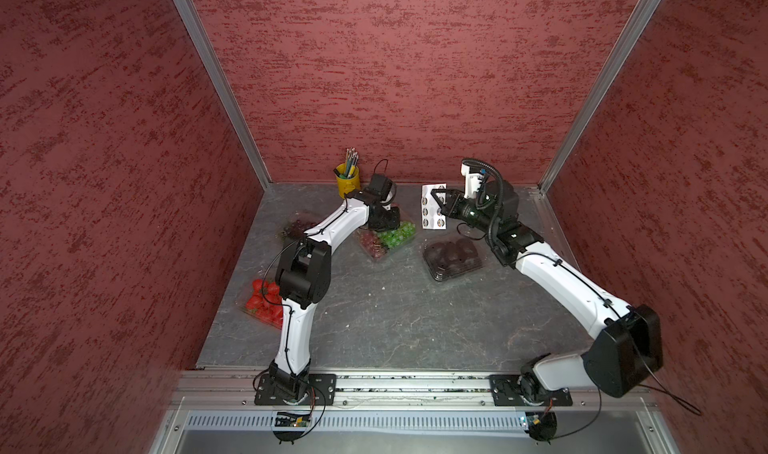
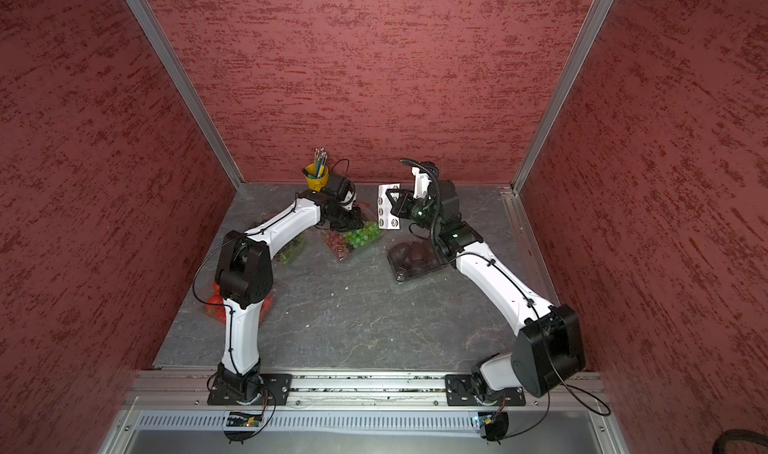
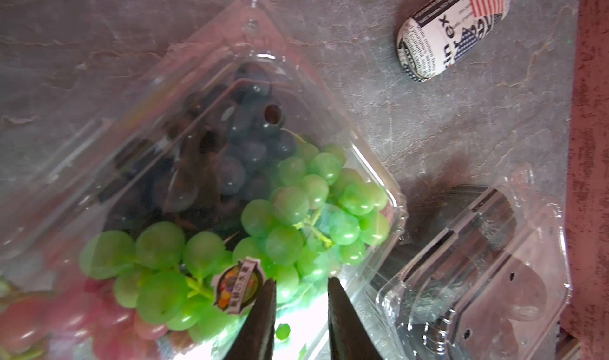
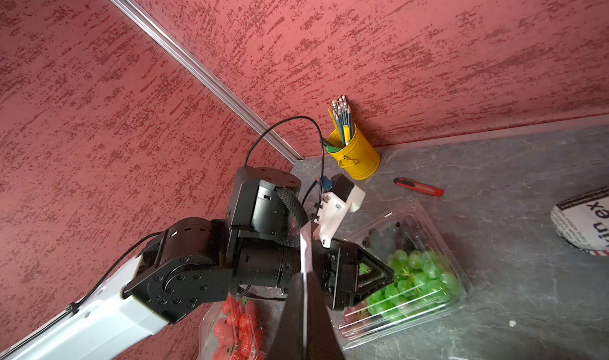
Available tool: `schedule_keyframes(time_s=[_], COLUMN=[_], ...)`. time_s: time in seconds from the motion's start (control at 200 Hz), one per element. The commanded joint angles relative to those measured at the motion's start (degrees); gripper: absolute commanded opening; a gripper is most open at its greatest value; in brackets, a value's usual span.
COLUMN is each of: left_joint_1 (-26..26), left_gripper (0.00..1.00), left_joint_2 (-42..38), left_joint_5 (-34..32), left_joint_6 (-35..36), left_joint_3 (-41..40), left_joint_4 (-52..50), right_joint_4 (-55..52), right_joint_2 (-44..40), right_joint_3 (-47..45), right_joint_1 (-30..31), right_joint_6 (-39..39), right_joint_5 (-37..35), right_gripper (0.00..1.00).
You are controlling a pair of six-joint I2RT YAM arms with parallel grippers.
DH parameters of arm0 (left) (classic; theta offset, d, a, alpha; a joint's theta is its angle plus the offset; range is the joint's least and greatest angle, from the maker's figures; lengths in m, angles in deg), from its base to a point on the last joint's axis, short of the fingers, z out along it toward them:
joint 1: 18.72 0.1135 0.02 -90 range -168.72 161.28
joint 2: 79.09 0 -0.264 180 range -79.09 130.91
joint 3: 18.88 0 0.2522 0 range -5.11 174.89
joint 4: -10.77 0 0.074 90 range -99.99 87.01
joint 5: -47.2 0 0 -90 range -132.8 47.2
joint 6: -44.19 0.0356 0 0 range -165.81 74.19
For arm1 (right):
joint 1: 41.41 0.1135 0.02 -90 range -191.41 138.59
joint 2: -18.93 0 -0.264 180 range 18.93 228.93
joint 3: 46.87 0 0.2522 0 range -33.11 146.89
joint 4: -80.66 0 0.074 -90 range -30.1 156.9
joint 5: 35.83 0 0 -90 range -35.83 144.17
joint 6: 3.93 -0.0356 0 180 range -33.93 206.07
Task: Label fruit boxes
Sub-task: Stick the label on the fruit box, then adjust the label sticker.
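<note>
Red strawberries (image 1: 262, 302) sit half hidden behind left arm (image 1: 297, 331); left gripper (image 3: 301, 280) stands parted above grape punnet (image 3: 286, 210), right gripper (image 4: 304, 276) pinches sticker sheet (image 1: 427, 211)

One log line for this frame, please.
left gripper: open, over grape punnet, round sticker at its tip | right gripper: shut on sticker sheet

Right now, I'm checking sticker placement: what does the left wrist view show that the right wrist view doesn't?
Only the left wrist view: a round sticker on the grape box beside the open left gripper, and the black-tray box. Only the right wrist view: the yellow pencil cup, the strawberry box, and the sticker sheet edge-on in the shut right gripper. Both: the grape box and the patterned roll.
</note>
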Motion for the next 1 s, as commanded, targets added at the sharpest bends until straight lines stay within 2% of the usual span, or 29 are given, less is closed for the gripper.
schedule_keyframes(time_s=[0.0,0.15,0.396,0.566,0.741,0.832,0.997], left_joint_1=[-0.4,-0.1,1.6,3.6,5.1,5.4,7.5], left_gripper=[0.28,0.29,0.30,0.34,0.35,0.40,0.63], left_joint_2=[1.5,0.3,-6.3,-11.7,-16.0,-19.2,-25.5], left_joint_5=[1.6,2.7,2.4,2.5,5.3,7.9,20.7], left_joint_6=[-0.8,-0.7,-1.7,-3.2,-4.6,-6.3,-14.8], left_joint_3=[-1.0,-0.3,-0.3,-3.6,-6.4,-8.9,-15.9], left_joint_4=[0.6,1.3,1.9,4.6,7.2,10.5,24.4], right_joint_4=[1.6,1.5,1.9,2.4,2.9,3.6,7.6], right_joint_2=[-1.1,-1.4,-1.7,-1.5,-0.9,-0.7,-0.3], right_joint_3=[-0.5,-0.7,-1.2,-1.1,-0.6,-0.5,0.2], right_joint_1=[-0.3,-0.3,-0.4,-0.3,-0.3,-0.3,-0.7], right_joint_6=[-0.7,-0.7,-0.8,-1.0,-1.2,-1.2,-1.8], right_joint_5=[0.3,0.1,0.1,0.4,1.2,1.7,4.9], right_gripper=[0.00,0.00,0.00,0.00,0.00,0.00,0.00])
